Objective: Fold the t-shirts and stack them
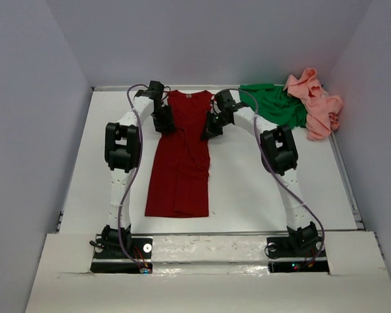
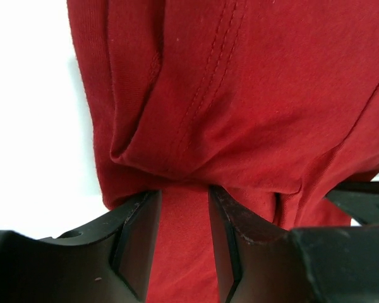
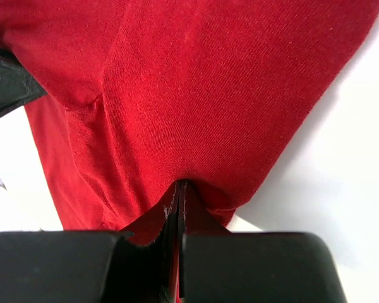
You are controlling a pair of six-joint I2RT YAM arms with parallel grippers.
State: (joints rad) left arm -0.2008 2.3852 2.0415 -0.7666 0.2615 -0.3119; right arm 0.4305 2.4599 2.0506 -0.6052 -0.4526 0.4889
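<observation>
The dark red t-shirt (image 1: 181,156) lies lengthwise mid-table, folded into a narrow strip with its collar at the far end. My left gripper (image 1: 164,125) is at the shirt's upper left edge. In the left wrist view its jaws (image 2: 183,202) stand a little apart, with bunched red cloth (image 2: 240,95) filling the gap. My right gripper (image 1: 212,128) is at the upper right edge, shut on a fold of the red cloth (image 3: 196,95); its jaws (image 3: 180,189) are pressed together. The bright green t-shirt (image 1: 277,104) and the salmon pink t-shirt (image 1: 318,104) lie crumpled at the far right.
White table (image 1: 247,189) with grey walls on three sides. A raised white ledge (image 1: 202,251) runs along the near edge by the arm bases. Cables loop along both arms.
</observation>
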